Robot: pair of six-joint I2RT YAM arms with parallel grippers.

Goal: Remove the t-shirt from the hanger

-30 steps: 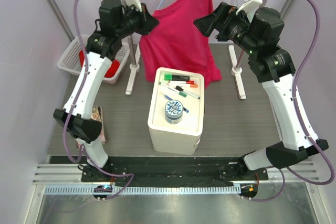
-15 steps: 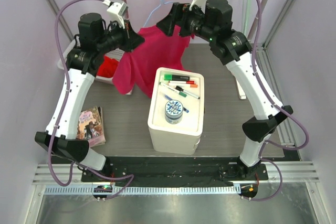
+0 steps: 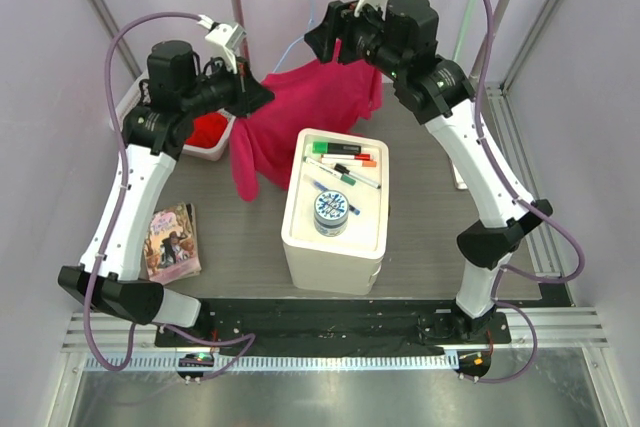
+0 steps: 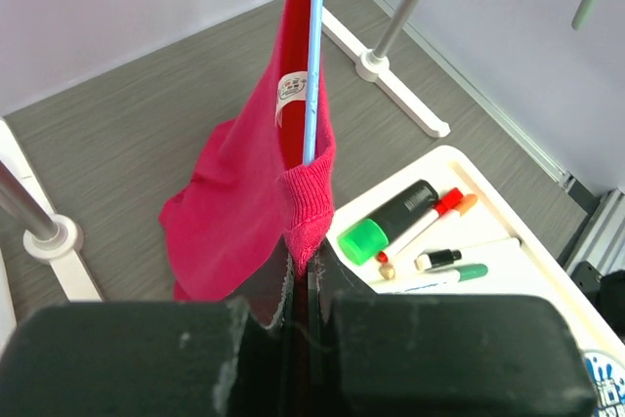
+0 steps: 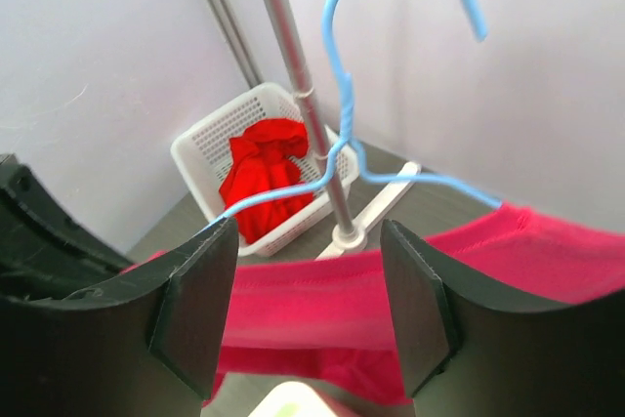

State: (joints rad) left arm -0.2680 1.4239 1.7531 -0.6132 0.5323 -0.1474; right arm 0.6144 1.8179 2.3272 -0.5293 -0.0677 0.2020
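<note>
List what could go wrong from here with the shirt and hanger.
1. The left gripper is shut on the t-shirt right where the blue hanger wire enters the fold; pulling may drag the hanger along.
2. The right gripper is open near the hanger, not gripping it; it may swing out of reach.
3. Loose fabric hangs beside the white box; it may sweep the markers.

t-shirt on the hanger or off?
Partly on: one hanger arm runs bare, the other goes inside the t-shirt, whose collar the left gripper pinches.

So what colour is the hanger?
The hanger is light blue, clearest in the right wrist view.
</note>
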